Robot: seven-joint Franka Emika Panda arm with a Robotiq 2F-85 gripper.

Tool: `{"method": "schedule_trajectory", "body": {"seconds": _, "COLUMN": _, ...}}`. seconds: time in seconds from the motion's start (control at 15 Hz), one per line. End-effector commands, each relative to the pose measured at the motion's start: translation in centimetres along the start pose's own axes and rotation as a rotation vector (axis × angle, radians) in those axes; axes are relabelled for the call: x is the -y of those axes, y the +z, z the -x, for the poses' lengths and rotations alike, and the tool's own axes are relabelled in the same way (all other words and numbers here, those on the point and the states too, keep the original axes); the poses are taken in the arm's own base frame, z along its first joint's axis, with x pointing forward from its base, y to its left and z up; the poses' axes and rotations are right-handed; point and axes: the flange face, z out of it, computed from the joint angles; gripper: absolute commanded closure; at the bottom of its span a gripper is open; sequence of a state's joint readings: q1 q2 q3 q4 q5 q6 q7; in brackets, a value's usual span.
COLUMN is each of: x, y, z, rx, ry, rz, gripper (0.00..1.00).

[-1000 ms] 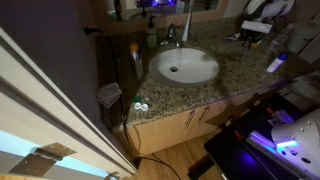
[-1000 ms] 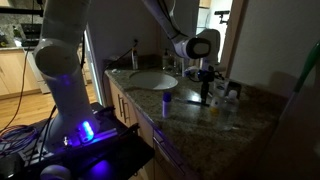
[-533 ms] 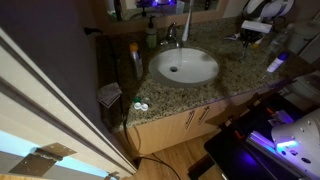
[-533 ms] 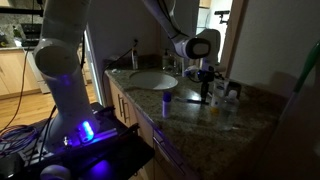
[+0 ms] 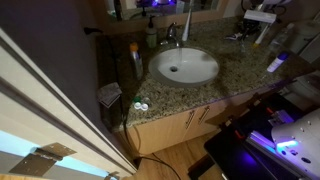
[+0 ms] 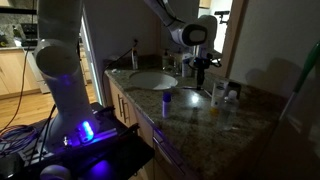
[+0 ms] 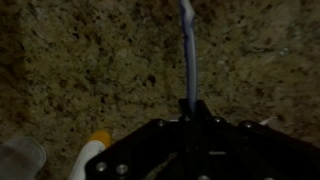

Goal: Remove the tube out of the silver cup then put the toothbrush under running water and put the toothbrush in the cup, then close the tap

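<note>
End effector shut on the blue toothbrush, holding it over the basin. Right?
No. The end effector is shut on the blue toothbrush, but holding it over the granite counter, beside the basin, not over it. The wrist view shows speckled stone beneath.

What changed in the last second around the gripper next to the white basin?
The gripper shut on the thin blue toothbrush and rose from the speckled granite counter, carrying the brush up with it. The oval white basin and the small chrome tap stayed where they were.
</note>
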State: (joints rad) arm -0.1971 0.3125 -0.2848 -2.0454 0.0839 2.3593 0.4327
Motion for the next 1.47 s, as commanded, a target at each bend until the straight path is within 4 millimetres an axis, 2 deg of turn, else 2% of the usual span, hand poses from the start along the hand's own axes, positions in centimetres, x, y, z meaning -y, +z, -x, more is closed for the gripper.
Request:
{"method": "schedule_trajectory", "body": {"seconds": 0.0, "x": 0.8, "y": -7.1, "z": 3.8, "rx": 0.002, "ry": -0.113, "rz": -0.041, "gripper": 0.98}}
{"method": "schedule_trajectory", "body": {"seconds": 0.07, "x": 1.3, "y": -9.1, "z": 4.9, "rx": -0.018, "ry": -0.181, "rz": -0.026, "gripper": 0.98}}
{"method": "schedule_trajectory", "body": {"seconds": 0.13, "x": 1.6, "y": -6.3, "z": 2.2, "rx": -0.012, "ry": -0.095, "rz": -0.028, "gripper": 0.90}}
{"method": "schedule_trajectory", "body": {"seconds": 0.2, "x": 2.0, "y": -8.3, "z": 3.1, "rx": -0.024, "ry": -0.126, "rz": -0.031, "gripper": 0.90}}
{"method": "schedule_trajectory", "body": {"seconds": 0.33, "x": 2.1, "y": -10.1, "z": 4.3, "rx": -0.032, "ry": -0.150, "rz": -0.038, "gripper": 0.90}}
{"method": "schedule_trajectory", "body": {"seconds": 0.4, "x": 2.9, "y": -8.7, "z": 3.8, "rx": -0.039, "ry": -0.072, "rz": 0.017, "gripper": 0.98}}
{"method": "schedule_trajectory", "body": {"seconds": 0.47, "x": 4.0, "y": -7.6, "z": 3.8, "rx": -0.030, "ry": 0.009, "rz": 0.024, "gripper": 0.98}}
{"method": "schedule_trajectory", "body": {"seconds": 0.8, "x": 11.4, "y": -2.0, "z": 6.1, "rx": 0.052, "ry": 0.313, "rz": 0.013, "gripper": 0.98}}
{"method": "schedule_trajectory", "body": {"seconds": 0.87, "x": 12.0, "y": -1.6, "z": 6.7, "rx": 0.082, "ry": 0.352, "rz": 0.028, "gripper": 0.98}}
{"method": "schedule_trajectory", "body": {"seconds": 0.93, "x": 10.6, "y": -2.3, "z": 7.0, "rx": 0.053, "ry": 0.278, "rz": 0.025, "gripper": 0.90}}
{"method": "schedule_trajectory", "body": {"seconds": 1.07, "x": 12.2, "y": -1.1, "z": 7.4, "rx": 0.062, "ry": 0.323, "rz": 0.034, "gripper": 0.90}}
{"method": "schedule_trajectory", "body": {"seconds": 1.13, "x": 12.3, "y": -1.0, "z": 7.4, "rx": 0.062, "ry": 0.330, "rz": 0.035, "gripper": 0.98}}
{"method": "schedule_trajectory", "body": {"seconds": 1.2, "x": 12.9, "y": -0.3, "z": 7.6, "rx": 0.021, "ry": 0.342, "rz": 0.053, "gripper": 0.98}}
{"method": "schedule_trajectory", "body": {"seconds": 1.4, "x": 16.2, "y": 1.2, "z": 10.4, "rx": 0.012, "ry": 0.471, "rz": 0.063, "gripper": 0.98}}
